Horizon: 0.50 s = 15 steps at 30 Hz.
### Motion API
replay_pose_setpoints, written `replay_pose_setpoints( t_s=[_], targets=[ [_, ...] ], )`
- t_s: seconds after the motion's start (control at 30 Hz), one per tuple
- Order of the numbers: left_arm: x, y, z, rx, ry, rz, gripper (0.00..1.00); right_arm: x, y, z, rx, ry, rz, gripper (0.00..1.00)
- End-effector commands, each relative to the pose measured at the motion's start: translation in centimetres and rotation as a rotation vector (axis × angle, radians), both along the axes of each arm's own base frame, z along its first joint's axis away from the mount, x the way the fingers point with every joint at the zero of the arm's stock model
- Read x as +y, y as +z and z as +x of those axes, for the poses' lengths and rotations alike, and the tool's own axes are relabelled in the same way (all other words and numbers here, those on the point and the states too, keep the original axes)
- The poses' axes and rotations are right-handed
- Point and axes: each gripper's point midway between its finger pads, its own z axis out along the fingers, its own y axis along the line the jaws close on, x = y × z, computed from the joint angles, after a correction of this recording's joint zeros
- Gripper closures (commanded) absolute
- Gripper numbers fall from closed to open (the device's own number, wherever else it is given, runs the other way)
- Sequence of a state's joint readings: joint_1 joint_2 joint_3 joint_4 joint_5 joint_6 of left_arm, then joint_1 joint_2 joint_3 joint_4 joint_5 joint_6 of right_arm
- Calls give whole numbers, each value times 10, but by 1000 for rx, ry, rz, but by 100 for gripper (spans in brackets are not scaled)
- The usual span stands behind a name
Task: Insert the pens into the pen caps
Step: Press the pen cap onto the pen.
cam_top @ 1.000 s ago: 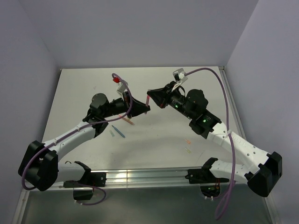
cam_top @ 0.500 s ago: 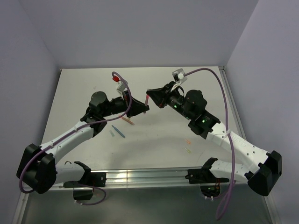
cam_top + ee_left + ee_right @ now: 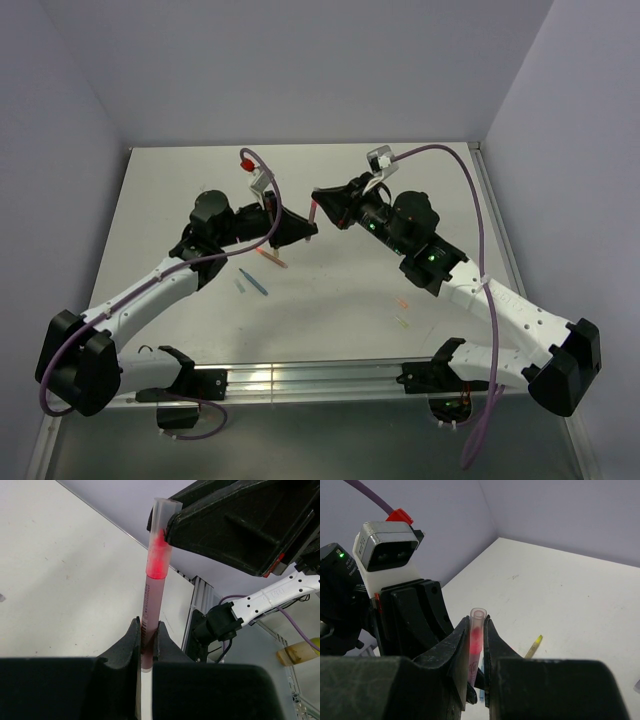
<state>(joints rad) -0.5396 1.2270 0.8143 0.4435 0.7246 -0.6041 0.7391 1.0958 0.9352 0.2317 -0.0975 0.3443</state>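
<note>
Inspection of both grippers, raised over the middle of the white table [image 3: 400, 180], found them meeting tip to tip. My left gripper [image 3: 146, 630] was closed tight on the lower end of the pink-red pen [image 3: 149, 605], which rose from between its fingers toward my right gripper [image 3: 476, 625]. My right gripper was closed on the translucent cap [image 3: 476, 630], with a finger pressed against each side of the tube. The cap sat over the pen's upper end, and the red tip showed through the cap wall; how deeply it was seated I could not tell. Pen and cap stood in one line, clear of the table. On the table below, by my left arm, lay an orange pen [image 3: 272, 258], a blue pen [image 3: 253, 282] nearer the bases, and a pale blue cap [image 3: 239, 285] just beside the blue pen. By my right arm lay an orange cap [image 3: 402, 303] and a yellow-green cap [image 3: 401, 322], close together and well apart from the other loose items
</note>
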Motion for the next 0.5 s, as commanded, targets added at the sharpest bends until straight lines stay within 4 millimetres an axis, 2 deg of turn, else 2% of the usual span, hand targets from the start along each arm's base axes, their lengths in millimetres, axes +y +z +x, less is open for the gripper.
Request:
replay_pose_setpoints(
  t_s=[0.0,0.17,0.47],
  targets=[
    [44,166,42,-401,314,-317,100,21,-127,-78,329,314,-311,100],
    [46,180,43,-436,323,-322,100,23,-135,-83,349,336,-329,100],
    [49,191,44,-464,327,-329,100,23,-152,-91,380,350,-357,100]
  ],
)
